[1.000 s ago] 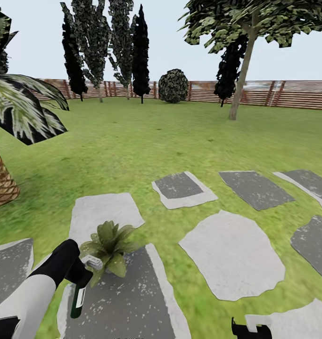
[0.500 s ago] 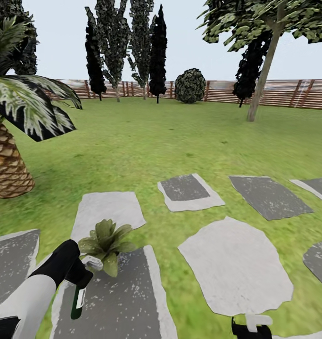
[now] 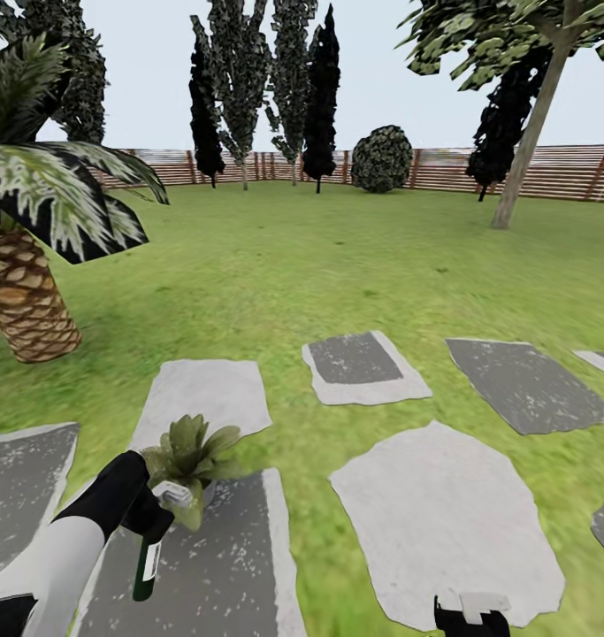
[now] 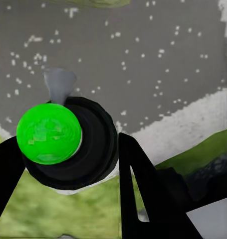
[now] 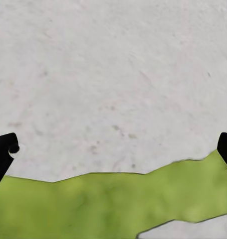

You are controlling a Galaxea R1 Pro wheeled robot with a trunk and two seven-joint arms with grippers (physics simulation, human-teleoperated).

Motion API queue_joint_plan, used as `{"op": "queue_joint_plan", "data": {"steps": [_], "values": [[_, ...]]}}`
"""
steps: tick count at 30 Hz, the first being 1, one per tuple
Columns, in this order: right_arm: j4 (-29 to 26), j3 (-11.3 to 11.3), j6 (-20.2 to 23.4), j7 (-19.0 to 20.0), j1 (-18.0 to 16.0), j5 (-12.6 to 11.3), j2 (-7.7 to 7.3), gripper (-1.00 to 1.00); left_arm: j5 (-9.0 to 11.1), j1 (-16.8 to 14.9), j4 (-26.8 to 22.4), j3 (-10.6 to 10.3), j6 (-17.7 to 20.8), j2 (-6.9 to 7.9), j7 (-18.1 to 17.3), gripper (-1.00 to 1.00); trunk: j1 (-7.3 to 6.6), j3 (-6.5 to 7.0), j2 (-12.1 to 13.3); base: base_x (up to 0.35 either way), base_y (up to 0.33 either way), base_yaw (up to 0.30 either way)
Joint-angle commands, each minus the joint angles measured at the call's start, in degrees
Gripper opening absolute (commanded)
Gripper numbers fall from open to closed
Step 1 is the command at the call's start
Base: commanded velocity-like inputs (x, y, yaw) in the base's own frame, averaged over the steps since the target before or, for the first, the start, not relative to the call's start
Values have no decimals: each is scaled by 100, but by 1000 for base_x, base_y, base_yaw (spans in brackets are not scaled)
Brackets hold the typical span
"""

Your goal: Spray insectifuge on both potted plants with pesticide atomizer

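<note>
Hanging from the left pincer (image 3: 153, 511) by its neck, the spray bottle (image 3: 146, 556) has its long axis close to upright, whitish spray head (image 3: 172, 493) on top and dark-green body with the white label pointing down toward the grey stepping stone (image 3: 215, 575) beneath it. The relation that matters is head to plant: the potted plant (image 3: 188, 453) sits just beyond and slightly to the right of the spray head, so near that in the head view its lower leaves touch or overlap the nozzle end. The spray head appears to face into the leaves, so a spray from here would likely land on the near side of the rosette; reaching the far leaves probably calls for a small shift of aim. The left arm reaches forward and low from the robot's left side, white forearm and black wrist angled toward the plant. In the left wrist view the black fingers (image 4: 143, 189) close around the bottle's dark collar, with the green dot (image 4: 48, 133) on the head facing the camera, so the grip looks firm. The right pincer (image 3: 471, 615) sits low at the near edge, well apart from the plant, over a pale stone (image 5: 113, 79) and a strip of grass (image 5: 113, 199); its fingertips stand wide apart and hold nothing.
</note>
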Motion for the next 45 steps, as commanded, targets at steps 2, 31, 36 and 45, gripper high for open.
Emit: {"op": "queue_joint_plan", "data": {"steps": [2, 31, 36, 45], "values": [[5, -42, -14, -19, -3, 61, 1, 100, -60, -3, -4, 37, 23, -8, -56, -100, -3, -5, -2, -217, -260, 277], [-1, -42, -14, -16, -1, 67, -5, 100, -84, 277, -33, 659, 3, -31, 649, -100, -3, -5, -2, -62, -81, 76], [-1, -42, -14, -19, -3, 66, -5, 100, -55, 277, -5, 664, -3, -50, 707, -100, -3, -5, -2, 273, -173, 173], [4, -42, -14, -19, -2, 68, -5, 100, -65, 293, 297, 678, -25, -47, 718, -100, -3, -5, -2, 272, -208, 269]]}}
